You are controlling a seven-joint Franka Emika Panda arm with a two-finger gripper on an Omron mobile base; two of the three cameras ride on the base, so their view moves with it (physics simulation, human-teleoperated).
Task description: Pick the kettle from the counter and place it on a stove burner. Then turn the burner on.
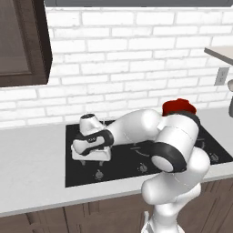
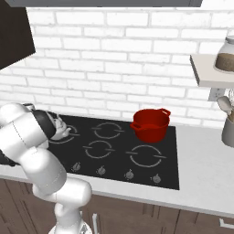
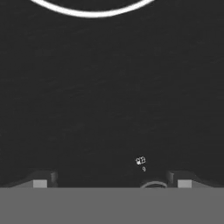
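Note:
The small silvery kettle (image 2: pixel 62 129) stands on the back-left stove burner (image 2: pixel 73 133) of the black cooktop (image 1: pixel 132 157), half hidden behind my arm. My gripper (image 1: pixel 91 160) points straight down over the cooktop's front left part, in front of the kettle and apart from it. It is open, with nothing between the fingers. In the hand view the gripper (image 3: pixel 112 181) hovers over bare black glass; a white burner arc (image 3: pixel 92 12) curves along the top and a control knob (image 3: pixel 153 185) peeks up near the right fingertip (image 3: pixel 183 182). Pale grey counter (image 1: pixel 32 173) flanks the cooktop.
A red pot (image 2: pixel 150 124) with side handles sits at the cooktop's back right. A row of knobs (image 2: pixel 103 171) lines the front edge. To the right are a wall shelf (image 2: pixel 208 75) with a jar and a utensil holder (image 2: pixel 228 130). A dark cabinet (image 1: pixel 22 41) hangs upper left.

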